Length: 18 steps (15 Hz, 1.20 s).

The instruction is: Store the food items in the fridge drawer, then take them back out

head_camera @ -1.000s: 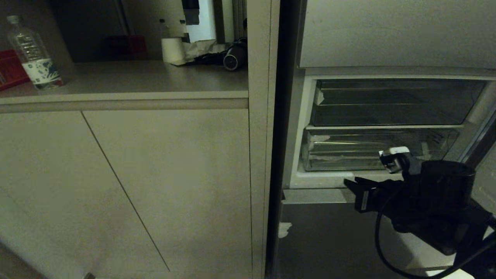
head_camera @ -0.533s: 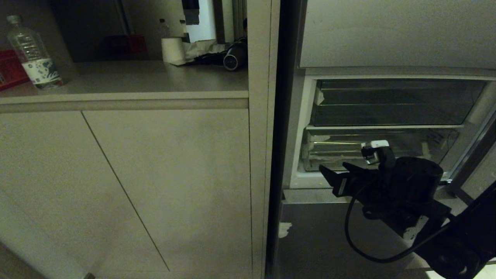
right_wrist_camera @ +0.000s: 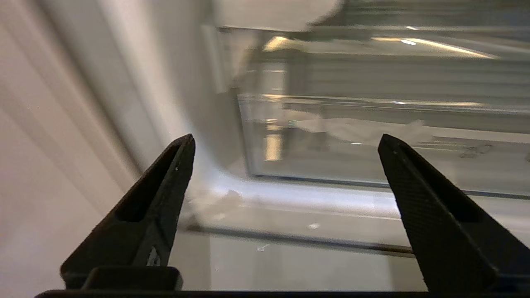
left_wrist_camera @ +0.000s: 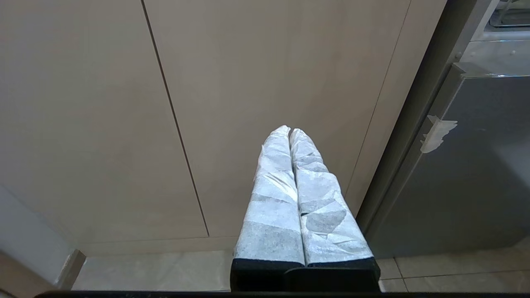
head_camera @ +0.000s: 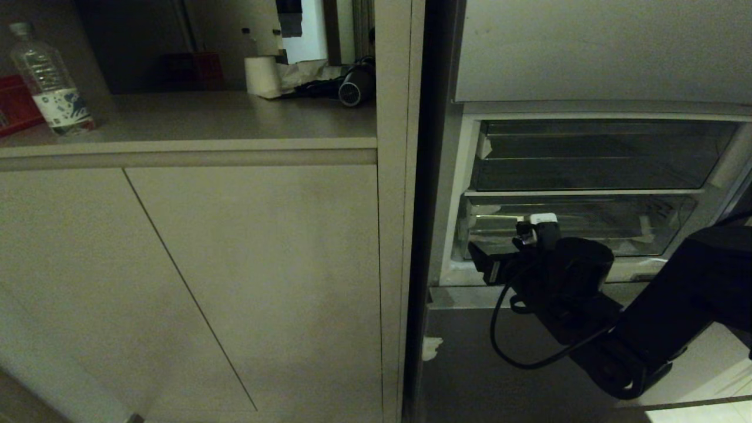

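Observation:
The fridge drawer (head_camera: 611,226), the lower clear bin in the open fridge, is pushed in; I see nothing in it. My right gripper (head_camera: 483,263) hovers just in front of the drawer's lower left corner, open and empty. In the right wrist view its black fingers (right_wrist_camera: 165,186) stand wide apart around the drawer's clear front (right_wrist_camera: 372,136) and the white sill beneath. My left gripper (left_wrist_camera: 290,131) is shut, with white-wrapped fingers pointing at the beige cabinet doors, holding nothing. The food items are out of view.
A shallower clear bin (head_camera: 593,155) sits above the drawer. The grey lower fridge front (head_camera: 470,364) is below my right gripper. On the counter (head_camera: 205,120) to the left stand a water bottle (head_camera: 50,82) and a paper roll (head_camera: 261,75).
My right arm has swung left and slightly up, from the drawer's right half to its lower left corner. Nothing else has moved.

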{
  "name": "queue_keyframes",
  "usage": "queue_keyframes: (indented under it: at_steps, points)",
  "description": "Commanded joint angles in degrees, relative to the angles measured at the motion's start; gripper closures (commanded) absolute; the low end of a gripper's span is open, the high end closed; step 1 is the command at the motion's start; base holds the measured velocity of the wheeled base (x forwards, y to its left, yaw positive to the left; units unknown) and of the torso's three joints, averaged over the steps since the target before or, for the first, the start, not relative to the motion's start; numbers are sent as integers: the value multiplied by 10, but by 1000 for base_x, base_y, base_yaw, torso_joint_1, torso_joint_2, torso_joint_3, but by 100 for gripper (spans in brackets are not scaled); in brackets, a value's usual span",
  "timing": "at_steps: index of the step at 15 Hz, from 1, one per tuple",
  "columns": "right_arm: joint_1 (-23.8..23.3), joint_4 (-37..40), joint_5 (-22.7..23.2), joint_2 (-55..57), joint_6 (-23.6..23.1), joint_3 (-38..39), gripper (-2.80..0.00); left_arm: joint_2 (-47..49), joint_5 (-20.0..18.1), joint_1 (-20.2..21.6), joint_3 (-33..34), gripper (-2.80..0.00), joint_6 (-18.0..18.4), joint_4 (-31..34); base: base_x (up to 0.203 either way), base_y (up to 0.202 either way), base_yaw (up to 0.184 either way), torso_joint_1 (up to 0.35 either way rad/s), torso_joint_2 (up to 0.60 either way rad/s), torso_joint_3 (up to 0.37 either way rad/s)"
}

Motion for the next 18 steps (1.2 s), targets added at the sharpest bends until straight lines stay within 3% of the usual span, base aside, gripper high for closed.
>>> queue_keyframes:
  at_steps: [1,18]
  points:
    - [0,-7,-12,23,-1,-21,-280,0,0,0,0,0,0,0,0,0,0,0,0,0]
    - [-8,-8,-20,74,-14,-131,-280,0,0,0,0,0,0,0,0,0,0,0,0,0]
